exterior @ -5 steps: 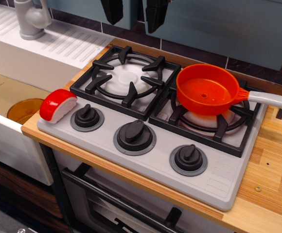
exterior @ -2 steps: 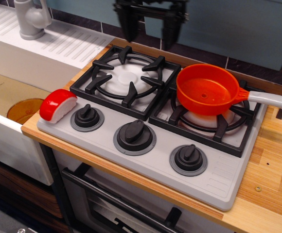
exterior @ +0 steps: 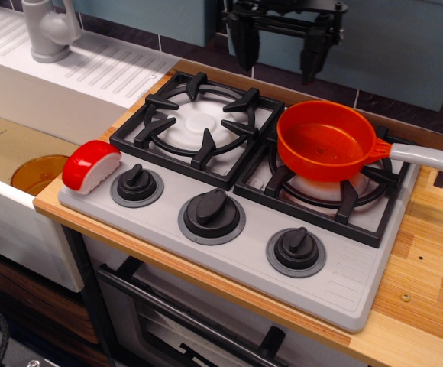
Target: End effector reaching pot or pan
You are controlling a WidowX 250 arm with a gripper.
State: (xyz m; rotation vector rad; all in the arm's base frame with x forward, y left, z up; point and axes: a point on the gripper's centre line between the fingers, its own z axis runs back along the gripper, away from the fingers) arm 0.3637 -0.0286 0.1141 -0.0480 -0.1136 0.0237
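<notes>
The orange-red saucepan [exterior: 324, 141] sits on the right burner grate of the toy stove, its light grey handle [exterior: 429, 157] pointing right. My black gripper [exterior: 278, 61] hangs at the top of the view, above and behind the pan's far rim. Its two fingers [exterior: 244, 46] point down and stand wide apart with nothing between them. The gripper is clear of the pan.
The grey stove top [exterior: 344, 275] has two black grates and three black knobs [exterior: 211, 213]. A red and white toy [exterior: 90, 165] lies at its left corner. An amber dish [exterior: 38, 173] sits in the sink at left. A grey faucet [exterior: 50, 29] stands at back left.
The gripper has come lower into view and moved right, from above the left burner to above the back of the right burner. The pan has not moved.
</notes>
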